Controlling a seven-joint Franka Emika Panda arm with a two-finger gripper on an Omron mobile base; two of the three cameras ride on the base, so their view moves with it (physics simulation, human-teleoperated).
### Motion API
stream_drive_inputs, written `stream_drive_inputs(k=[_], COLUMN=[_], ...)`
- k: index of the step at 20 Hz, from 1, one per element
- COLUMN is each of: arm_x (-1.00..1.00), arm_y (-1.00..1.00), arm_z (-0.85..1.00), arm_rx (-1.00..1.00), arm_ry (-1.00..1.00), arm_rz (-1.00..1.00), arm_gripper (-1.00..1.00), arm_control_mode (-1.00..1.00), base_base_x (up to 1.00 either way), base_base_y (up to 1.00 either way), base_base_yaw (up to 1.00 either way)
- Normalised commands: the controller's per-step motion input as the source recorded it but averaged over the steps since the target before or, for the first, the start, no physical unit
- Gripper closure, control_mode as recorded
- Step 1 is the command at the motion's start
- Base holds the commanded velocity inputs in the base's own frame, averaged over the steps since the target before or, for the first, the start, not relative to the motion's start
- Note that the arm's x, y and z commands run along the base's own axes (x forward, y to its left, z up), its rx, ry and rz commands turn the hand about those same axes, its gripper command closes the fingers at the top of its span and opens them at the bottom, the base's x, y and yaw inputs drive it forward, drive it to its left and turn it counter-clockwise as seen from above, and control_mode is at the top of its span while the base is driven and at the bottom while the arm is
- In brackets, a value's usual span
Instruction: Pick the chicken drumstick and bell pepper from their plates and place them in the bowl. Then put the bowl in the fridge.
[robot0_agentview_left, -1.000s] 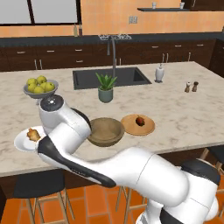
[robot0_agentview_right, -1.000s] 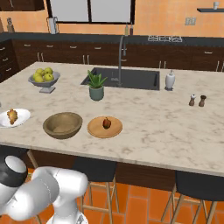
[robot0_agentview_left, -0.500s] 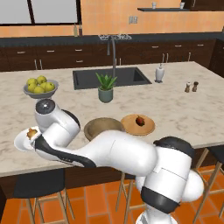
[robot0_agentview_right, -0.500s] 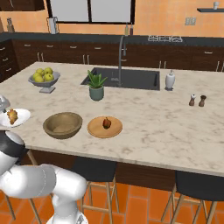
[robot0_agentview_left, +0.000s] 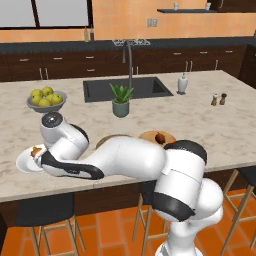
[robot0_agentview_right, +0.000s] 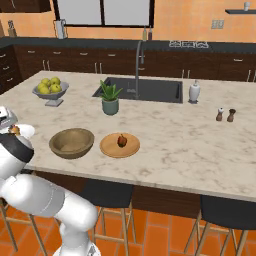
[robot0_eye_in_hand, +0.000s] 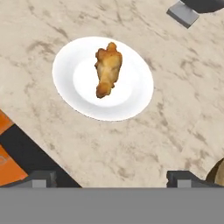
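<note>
While the bowl (robot0_agentview_right: 72, 142) sits empty, drumstick (robot0_eye_in_hand: 107, 69) lies on white plate (robot0_eye_in_hand: 78, 94).

- Golden-brown chicken drumstick (robot0_eye_in_hand: 108, 69) is lying on the white plate (robot0_eye_in_hand: 135, 98), ahead of the hand.
- Red bell pepper (robot0_agentview_right: 121, 140) is sitting on the wooden plate (robot0_agentview_right: 111, 149) beside the brown bowl (robot0_agentview_right: 72, 143), well away from the hand.

In the right base view the bowl (robot0_agentview_right: 72, 142) sits on the counter (robot0_agentview_right: 165, 145) at centre left, with the wooden plate (robot0_agentview_right: 120, 145) just right of it and the bell pepper (robot0_agentview_right: 121, 140) on that plate. Behind them stand a potted plant (robot0_agentview_right: 110, 97) and the sink (robot0_agentview_right: 141, 90), and a fruit bowl (robot0_agentview_right: 50, 90) sits at upper left. In the hand view the chicken drumstick (robot0_eye_in_hand: 107, 69) lies on the other plate (robot0_eye_in_hand: 103, 78) in the upper middle of the frame.
</note>
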Motion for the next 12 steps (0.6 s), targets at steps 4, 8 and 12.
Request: stream_drive_inputs(k=[4,8,12], arm_x=[0.37,0.46,0.49], arm_y=[0.24,0.40,0.43], arm_z=[-0.27,-0.18,-0.09], arm_rx=[0.03,0.00,0.00], arm_ry=[0.02,0.05,0.07], arm_rz=[0.00,-0.05,-0.08], arm_gripper=[-1.00,-1.00,-1.00], arm_control_mode=[-1.00,-1.00,-1.00], base_base_x=[0.00,0.00,0.00], base_base_y=[0.00,0.00,0.00], base_base_yaw=[0.00,0.00,0.00])
